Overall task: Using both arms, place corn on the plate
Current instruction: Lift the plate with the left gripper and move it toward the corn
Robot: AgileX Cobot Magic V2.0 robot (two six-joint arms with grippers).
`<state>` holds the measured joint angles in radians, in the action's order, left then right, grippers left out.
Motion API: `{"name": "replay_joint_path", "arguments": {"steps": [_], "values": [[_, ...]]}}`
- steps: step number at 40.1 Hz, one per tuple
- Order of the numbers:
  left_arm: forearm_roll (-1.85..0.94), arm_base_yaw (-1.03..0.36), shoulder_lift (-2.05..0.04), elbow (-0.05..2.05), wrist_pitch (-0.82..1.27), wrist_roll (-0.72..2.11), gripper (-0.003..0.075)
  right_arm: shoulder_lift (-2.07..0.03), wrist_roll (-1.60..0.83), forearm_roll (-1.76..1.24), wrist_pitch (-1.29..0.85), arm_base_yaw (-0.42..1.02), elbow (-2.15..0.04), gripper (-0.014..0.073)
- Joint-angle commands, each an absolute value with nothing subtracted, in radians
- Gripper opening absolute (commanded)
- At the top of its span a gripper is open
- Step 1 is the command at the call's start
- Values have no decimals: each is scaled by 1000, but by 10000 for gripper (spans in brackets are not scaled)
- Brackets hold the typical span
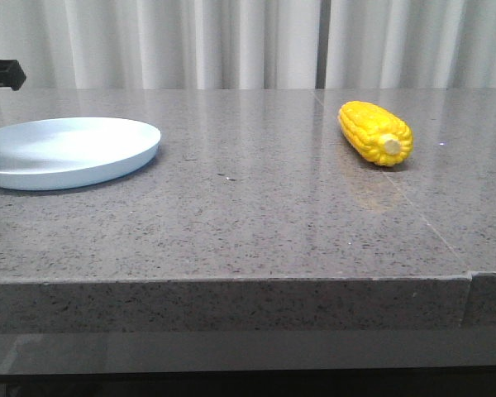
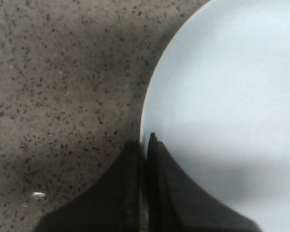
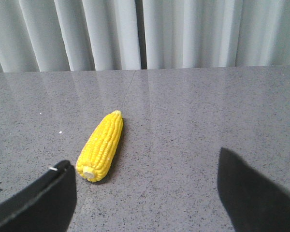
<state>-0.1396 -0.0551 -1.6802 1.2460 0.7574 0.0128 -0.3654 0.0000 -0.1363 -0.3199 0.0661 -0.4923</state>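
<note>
Plate (image 1: 66, 151) bare, its rim pinched by the left gripper (image 2: 145, 145).
Corn (image 1: 375, 132) lies well right of it, stub toward the camera; right gripper (image 3: 145, 188) spread.

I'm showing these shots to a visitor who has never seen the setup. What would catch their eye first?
The bright yellow corn stands out first, lying alone on the right of the grey table, pale stub toward the camera. Next comes the pale plate at far left, empty. The left claw is pinched on the plate's rim, while the right claw is open, facing the corn.
</note>
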Motion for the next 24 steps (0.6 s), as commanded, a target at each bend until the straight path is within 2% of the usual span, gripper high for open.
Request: {"name": "replay_joint_path", "arguments": {"steps": [1, 7, 17, 24], "values": [[-186, -56, -1633, 1312, 745, 13, -20, -380, -7, -135, -244, 60, -528, 621], [-268, -78, -1604, 1397, 782, 23, -20, -380, -7, -135, -244, 60, -528, 621], [-269, -239, -1638, 1524, 799, 21, -20, -380, -7, -135, -244, 60, -528, 621], [-299, -297, -1708, 1550, 795, 18, -20, -380, -7, -135, -244, 60, -528, 621]]}}
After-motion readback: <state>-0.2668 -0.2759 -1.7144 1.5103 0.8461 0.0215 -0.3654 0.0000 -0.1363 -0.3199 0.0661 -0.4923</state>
